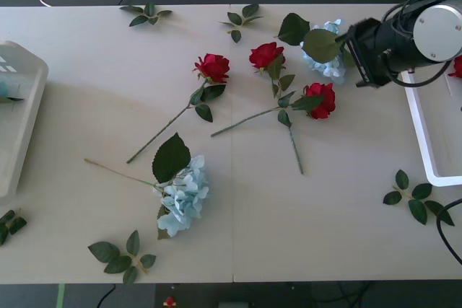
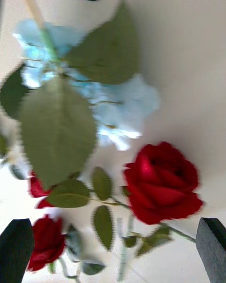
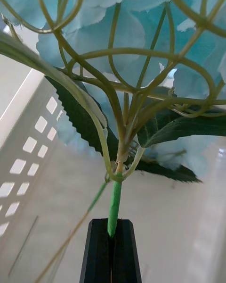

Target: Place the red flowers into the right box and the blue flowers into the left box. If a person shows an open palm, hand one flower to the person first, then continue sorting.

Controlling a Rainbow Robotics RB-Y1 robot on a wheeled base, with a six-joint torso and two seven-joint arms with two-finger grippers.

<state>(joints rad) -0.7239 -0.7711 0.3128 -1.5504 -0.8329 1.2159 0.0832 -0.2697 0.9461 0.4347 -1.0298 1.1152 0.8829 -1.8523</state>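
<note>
Sorting underway, mostly undone. Left gripper (image 3: 112, 250), black fingers clamped on green stem of pale blue fluffy fabric hydrangea (image 3: 136, 52), hangs over thick-walled white plastic bin (left box) (image 3: 33, 137); drop looks next. Three red fabric roses (image 1: 214, 67) and two more blue flowers (image 1: 184, 196) loose on cream table (image 1: 303, 221). Thin-rimmed white tray (right box) (image 1: 422, 138) at right edge, red speck inside. Right gripper (image 2: 113, 250), jaws apart, above tight-petalled rose head (image 2: 162, 181).
</note>
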